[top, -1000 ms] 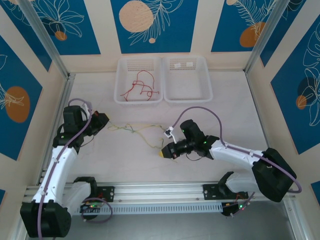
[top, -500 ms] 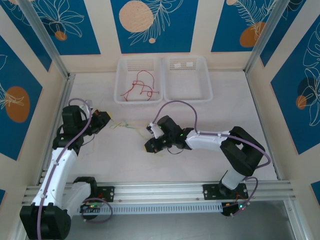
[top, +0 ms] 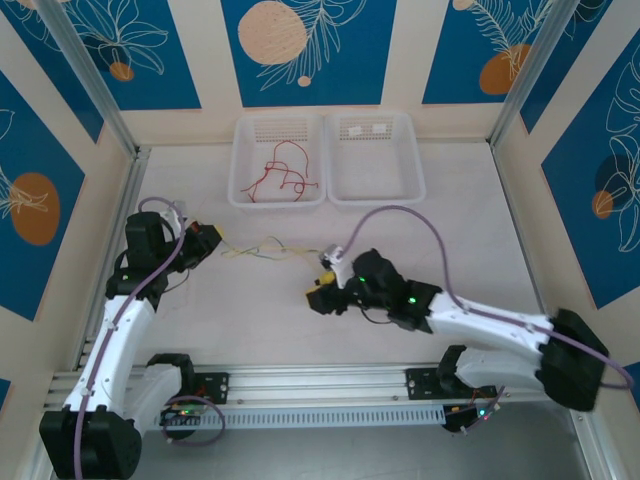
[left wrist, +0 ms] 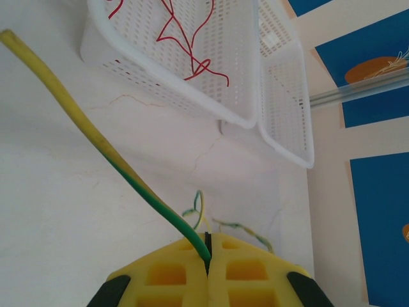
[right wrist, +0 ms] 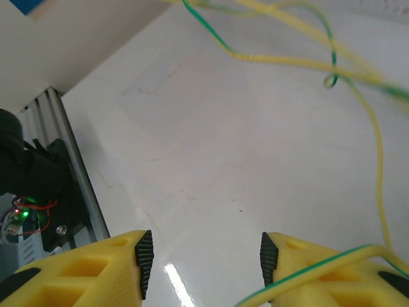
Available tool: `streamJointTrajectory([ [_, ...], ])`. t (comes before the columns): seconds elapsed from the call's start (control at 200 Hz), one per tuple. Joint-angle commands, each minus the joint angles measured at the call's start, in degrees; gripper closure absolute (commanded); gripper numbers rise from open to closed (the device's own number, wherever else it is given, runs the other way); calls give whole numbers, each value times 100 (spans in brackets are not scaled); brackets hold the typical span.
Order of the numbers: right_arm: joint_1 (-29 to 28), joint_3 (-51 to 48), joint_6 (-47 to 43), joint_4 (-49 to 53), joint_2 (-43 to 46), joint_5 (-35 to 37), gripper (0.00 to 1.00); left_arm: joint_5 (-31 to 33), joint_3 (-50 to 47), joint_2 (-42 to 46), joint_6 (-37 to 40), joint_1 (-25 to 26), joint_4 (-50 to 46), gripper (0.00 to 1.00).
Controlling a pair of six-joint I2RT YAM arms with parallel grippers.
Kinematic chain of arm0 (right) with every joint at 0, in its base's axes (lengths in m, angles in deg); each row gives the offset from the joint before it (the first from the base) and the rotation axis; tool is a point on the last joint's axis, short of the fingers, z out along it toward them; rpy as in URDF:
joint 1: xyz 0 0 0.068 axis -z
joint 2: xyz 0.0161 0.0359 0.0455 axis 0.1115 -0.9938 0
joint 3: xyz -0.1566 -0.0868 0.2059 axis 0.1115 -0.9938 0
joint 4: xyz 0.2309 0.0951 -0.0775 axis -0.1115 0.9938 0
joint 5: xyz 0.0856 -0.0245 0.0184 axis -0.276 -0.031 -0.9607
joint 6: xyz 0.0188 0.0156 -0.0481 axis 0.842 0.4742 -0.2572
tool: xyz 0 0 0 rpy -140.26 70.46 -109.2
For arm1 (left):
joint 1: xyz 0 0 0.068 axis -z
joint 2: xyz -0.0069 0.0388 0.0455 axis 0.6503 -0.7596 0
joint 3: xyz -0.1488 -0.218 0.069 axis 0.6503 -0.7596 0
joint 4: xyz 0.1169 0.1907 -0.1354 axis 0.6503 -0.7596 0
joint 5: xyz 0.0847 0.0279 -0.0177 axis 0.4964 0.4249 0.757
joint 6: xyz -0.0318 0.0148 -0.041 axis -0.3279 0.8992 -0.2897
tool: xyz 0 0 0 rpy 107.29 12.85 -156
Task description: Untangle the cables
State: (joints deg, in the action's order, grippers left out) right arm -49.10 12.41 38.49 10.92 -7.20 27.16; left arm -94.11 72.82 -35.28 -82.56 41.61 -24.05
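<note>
Fingers (left wrist: pixel 166 275) of left gripper (left wrist: pixel 208 248) clamped on yellow-green cable (left wrist: pixel 105 155); right gripper (right wrist: pixel 204 256) fingers apart, cable draped over one. Left basket (top: pixel 238 165) holds red cables (top: pixel 283 172); right basket (top: pixel 414 165) just beside.

**Cropped, blurred, too fine**

In the left wrist view the bottom edge cuts off the left gripper's (left wrist: pixel 208 242) yellow fingers (left wrist: pixel 268 256). The yellow-green cable (left wrist: pixel 102 144) pinched between them leaves at the top-left corner. The basket (left wrist: pixel 192 86) and its red cables (left wrist: pixel 198 64) are cropped at the top.

In the right wrist view the right gripper's (right wrist: pixel 206 249) spread fingers are cropped below. A yellow-green strand (right wrist: pixel 378 185) draped over the right one runs off the bottom edge. The farther strands (right wrist: pixel 390 89) blur toward the right edge.

From above, the knot (top: pixel 262 250) is too fine to trace (which strand crosses which cannot be told).
</note>
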Motion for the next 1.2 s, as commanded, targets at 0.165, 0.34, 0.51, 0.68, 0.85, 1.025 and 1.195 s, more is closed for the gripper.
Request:
streamJointTrajectory([
  [0.165,582,132,-717,1331,1685,410,43,-826,188,-253,711,103,134,100],
  [0.34,1595,840,-538,1770,1323,-1923,44,-380,513,-187,1083,124,-485,100],
  [0.51,1829,501,348,1318,1324,-2264,38,-291,316,-176,779,125,-207,100],
  [0.68,3582,400,2155,1346,550,-4229,31,399,313,-159,593,119,-473,100],
  [0.85,3963,705,2103,2762,-430,-4806,73,384,305,-224,355,125,2,100],
  [1.025,3686,1186,1393,3880,-506,-3380,73,313,453,-285,510,126,-6,100],
  [1.195,2957,1502,627,3536,377,-2252,59,20,543,-357,763,127,-55,100],
])
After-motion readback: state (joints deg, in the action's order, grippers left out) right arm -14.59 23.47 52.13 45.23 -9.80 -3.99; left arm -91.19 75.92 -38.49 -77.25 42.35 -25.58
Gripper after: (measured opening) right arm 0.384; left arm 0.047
